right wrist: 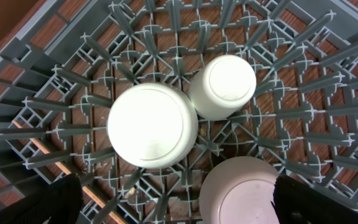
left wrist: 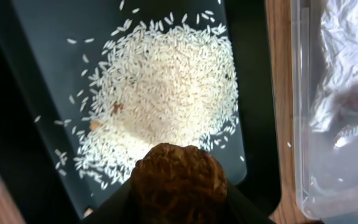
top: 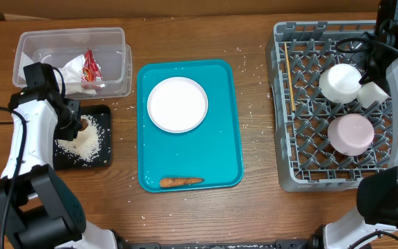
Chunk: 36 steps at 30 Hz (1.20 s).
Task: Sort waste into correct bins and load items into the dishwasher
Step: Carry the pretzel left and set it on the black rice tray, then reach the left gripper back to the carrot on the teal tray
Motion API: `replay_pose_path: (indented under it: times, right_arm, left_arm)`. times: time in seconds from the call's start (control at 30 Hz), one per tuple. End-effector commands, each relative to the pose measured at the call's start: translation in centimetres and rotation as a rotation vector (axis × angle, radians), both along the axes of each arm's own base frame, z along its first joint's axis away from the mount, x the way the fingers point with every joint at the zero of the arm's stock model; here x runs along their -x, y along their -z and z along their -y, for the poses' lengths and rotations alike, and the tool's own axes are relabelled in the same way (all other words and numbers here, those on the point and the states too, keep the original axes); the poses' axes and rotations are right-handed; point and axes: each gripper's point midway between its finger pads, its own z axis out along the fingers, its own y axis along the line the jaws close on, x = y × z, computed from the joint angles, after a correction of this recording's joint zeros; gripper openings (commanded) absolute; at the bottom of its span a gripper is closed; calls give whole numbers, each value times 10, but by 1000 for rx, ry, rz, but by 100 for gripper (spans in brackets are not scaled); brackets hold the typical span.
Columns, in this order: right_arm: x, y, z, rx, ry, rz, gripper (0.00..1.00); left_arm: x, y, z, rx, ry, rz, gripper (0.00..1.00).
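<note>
- From overhead, we judge the sorting mostly done. Crumpled foil (top: 68, 69) and a red-and-white wrapper (top: 90, 68) lie in the clear tub (top: 71, 33). Loose rice (top: 85, 144) is heaped on the flat black tray (top: 103, 158), and the left end effector (top: 81, 125) hangs over that tray.
- In the same view, the grey pegged dish rack (top: 309, 162) holds two upturned bowls (top: 340, 83), a small cup (top: 373, 94) and a thin chopstick (top: 287, 79) along its left side. Left to do: the round glossy plate (top: 177, 104) and the tapered orange carrot (top: 181, 182) sit on the teal tray (top: 223, 138). Stray grains dot the wooden tabletop (top: 254, 207).
- At the left wrist, the end effector is closed on a brown food piece (left wrist: 179, 177), oval and wrinkled, over the near edge of the rice. It does not touch the tray.
- At the right wrist, the right end effector (right wrist: 179, 199) stands wide, holding nothing, above the smooth bowls and cup among the stiff plastic pegs.
</note>
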Motion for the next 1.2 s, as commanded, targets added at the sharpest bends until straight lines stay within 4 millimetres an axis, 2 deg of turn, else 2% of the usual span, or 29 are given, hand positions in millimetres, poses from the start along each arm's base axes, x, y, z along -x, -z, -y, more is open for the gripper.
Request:
replay_pose_path:
  times: [0.0,0.17,0.3,0.37,0.43,0.53,0.67,0.8,0.87,1.0,1.17]
  right_arm:
    - [0,-10,2,10,9,30,100]
    - [1,-10,2,10,9,30,100]
    - [0,-10,2,10,9,30,100]
    - [1,-10,2,10,9,30,100]
    - [1,-10,2,10,9,30,100]
    - [0,-10,2,10,9,30,100]
    - [0,-10,2,10,9,30,100]
    - [0,-10,2,10,9,30,100]
    - [0,-10,2,10,9,30,100]
    - [0,-10,2,10,9,30,100]
    - [0,-10,2,10,9,30,100]
  left_arm:
    - [7,22,-12,-63,-22,-78,37]
    - [9,49,-16,-66,-36,-144,38]
    - [10,58,-16,-59,-35,-163,39]
    - [10,57,-16,-59,-35,-163,42]
    - [10,57,-16,-59,-30,-163,50]
    - [11,56,-12,-35,-18,-167,54]
    - [7,44,-4,10,46,-171,63]
    - [-3,11,16,94,206,-142,66]
    - [-3,-1,33,151,262,-126,66]
    - [1,-18,78,250,405,-102,67]
    - [15,-27,130,272,592,-152,67]
